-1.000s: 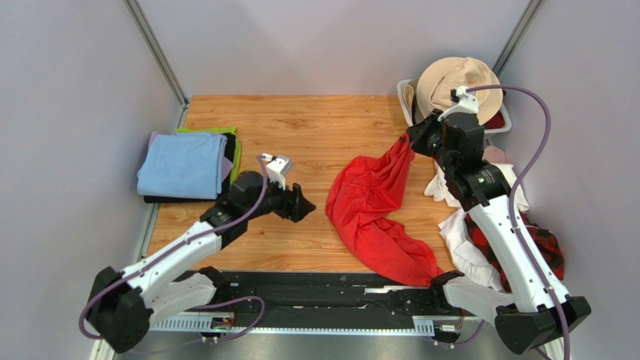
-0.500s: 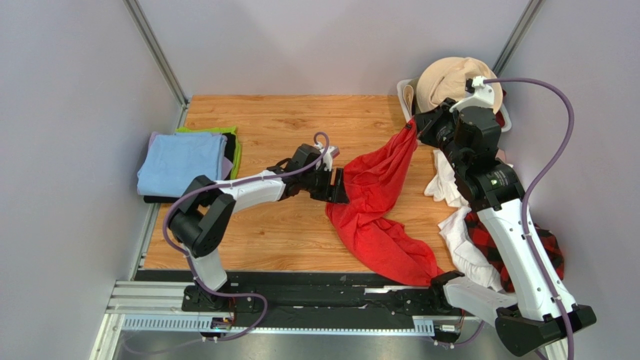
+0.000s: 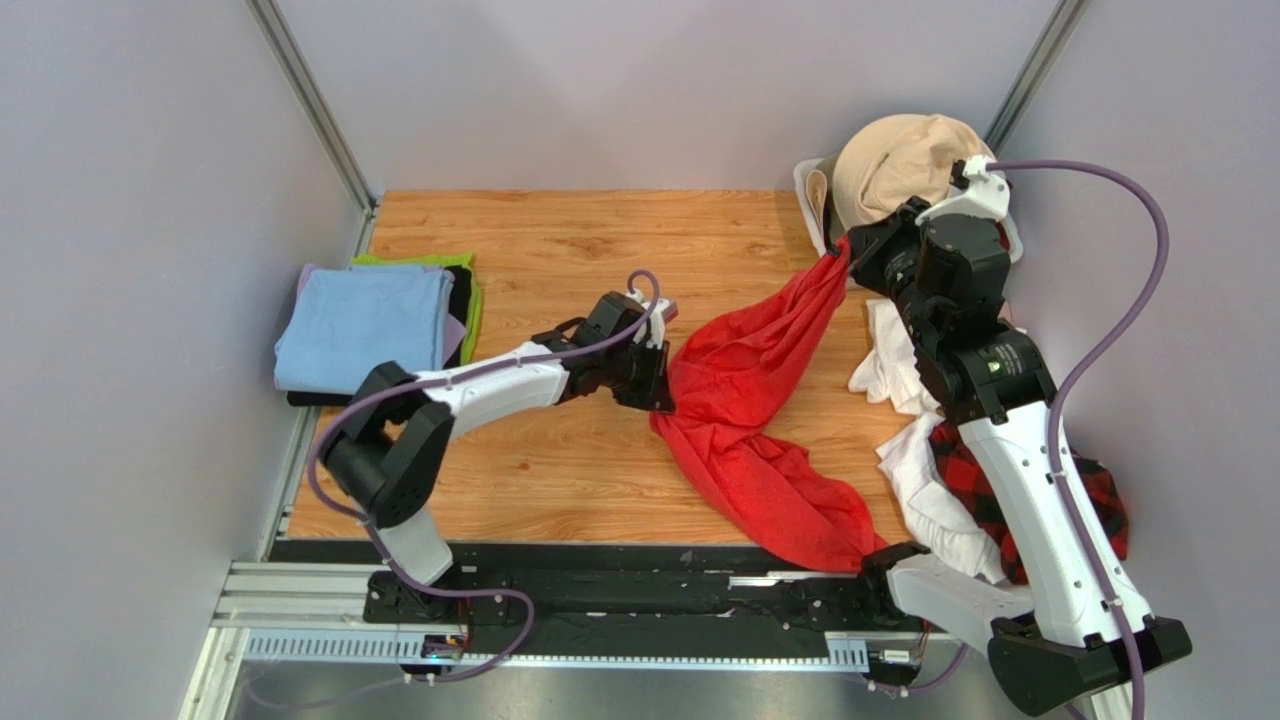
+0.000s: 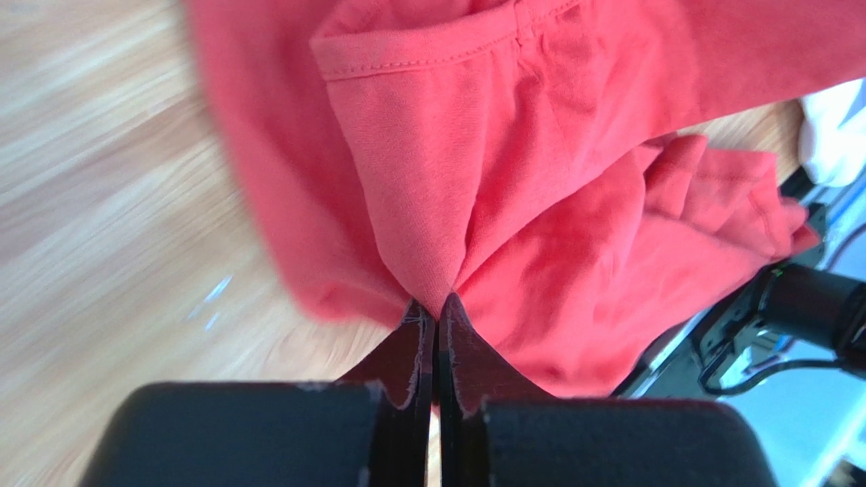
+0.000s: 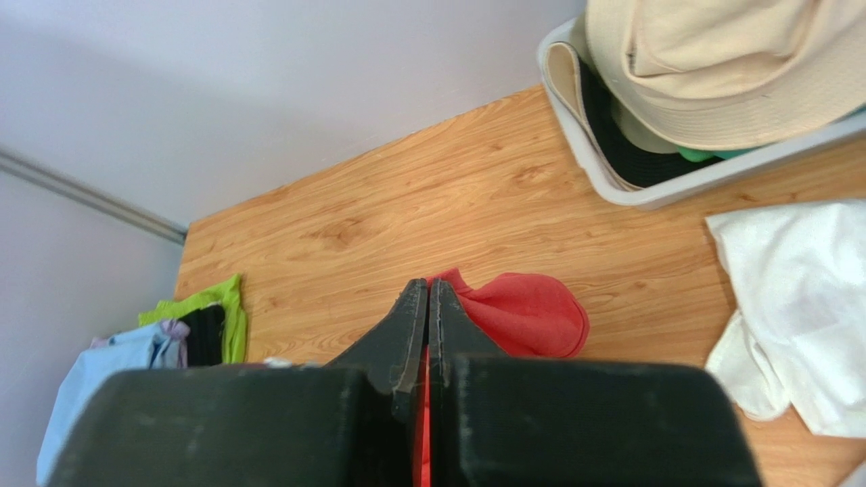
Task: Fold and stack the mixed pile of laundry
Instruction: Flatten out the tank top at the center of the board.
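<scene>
From above: holding the red T-shirt [image 3: 744, 390] between left gripper [image 3: 667, 381] and right gripper [image 3: 837, 263], just left of the white basket [image 3: 807, 173]; white cloths [image 3: 924, 480] and plaid shirt [image 3: 1104, 503] heaped nearer than the basket. Left wrist: clamped on a red fold. Right wrist: pinched tight on red fabric, left of the basket.

In the overhead view the T-shirt [image 3: 744, 405] lay across the centre of the table [image 3: 571, 240]. A stack of folded cloths [image 3: 368, 330] sat at frame left. The basket [image 3: 812, 188] stood upper right, a hat [image 3: 902, 158] on it; below it lay a heap of garments [image 3: 932, 495].
</scene>
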